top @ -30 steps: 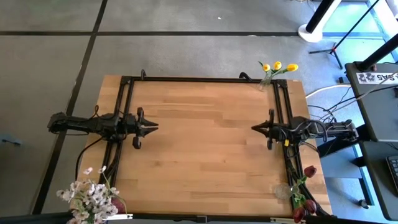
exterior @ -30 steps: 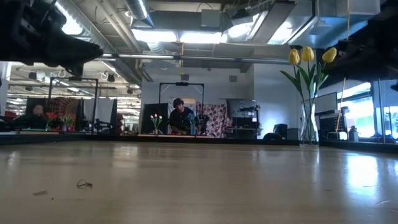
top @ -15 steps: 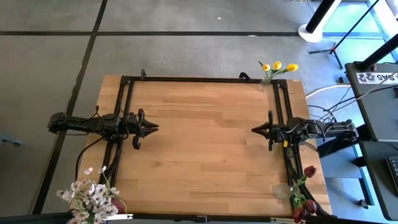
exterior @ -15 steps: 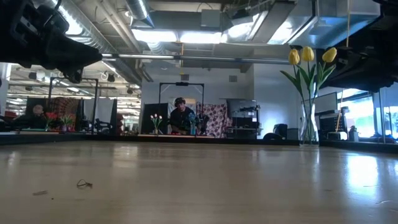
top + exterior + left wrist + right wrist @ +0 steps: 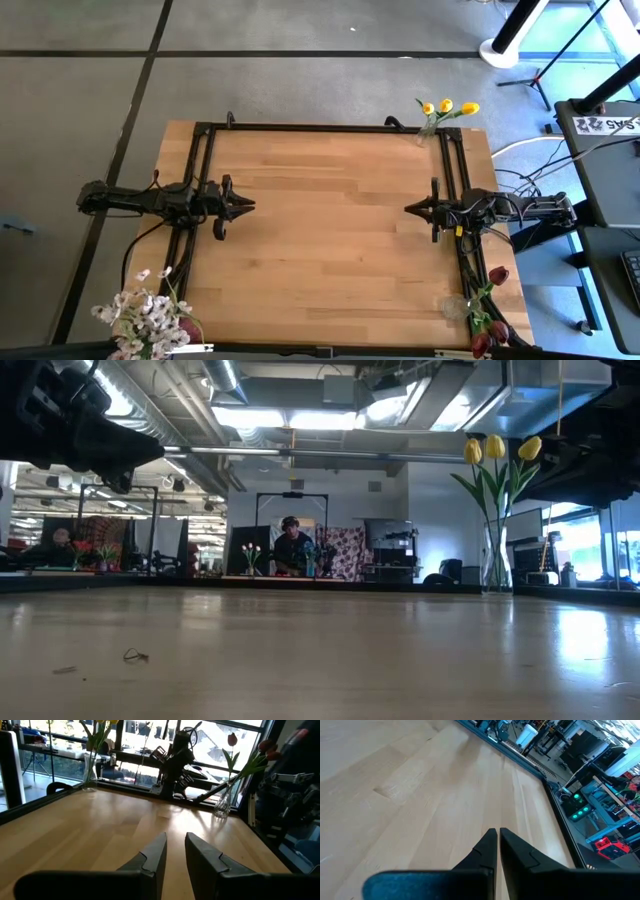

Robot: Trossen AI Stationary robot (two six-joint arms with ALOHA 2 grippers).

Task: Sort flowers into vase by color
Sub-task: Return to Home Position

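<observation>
Yellow tulips (image 5: 446,107) stand in a clear vase (image 5: 428,126) at the table's far right corner, also seen in the low view (image 5: 496,450). Dark red tulips (image 5: 492,322) stand in a clear vase (image 5: 455,306) at the near right corner. A spray of white-pink blossoms (image 5: 140,318) sits at the near left corner. My left gripper (image 5: 250,205) hovers by the table's left side, pointing level toward the right, open a little (image 5: 176,838) with nothing between its fingers. My right gripper (image 5: 407,207) hovers by the right side, pointing left and slightly down, shut (image 5: 497,831) on nothing.
A black rail frame (image 5: 320,127) runs along the table's far, left and right sides. Bare wood (image 5: 330,220) lies between the two grippers. A small bit of debris (image 5: 135,655) lies on the table near the front. People (image 5: 290,545) sit in the room beyond the far edge.
My left gripper has rolled slightly about the line it points along, staying in place. My right gripper has tipped a little further down, also in place. No flower has moved.
</observation>
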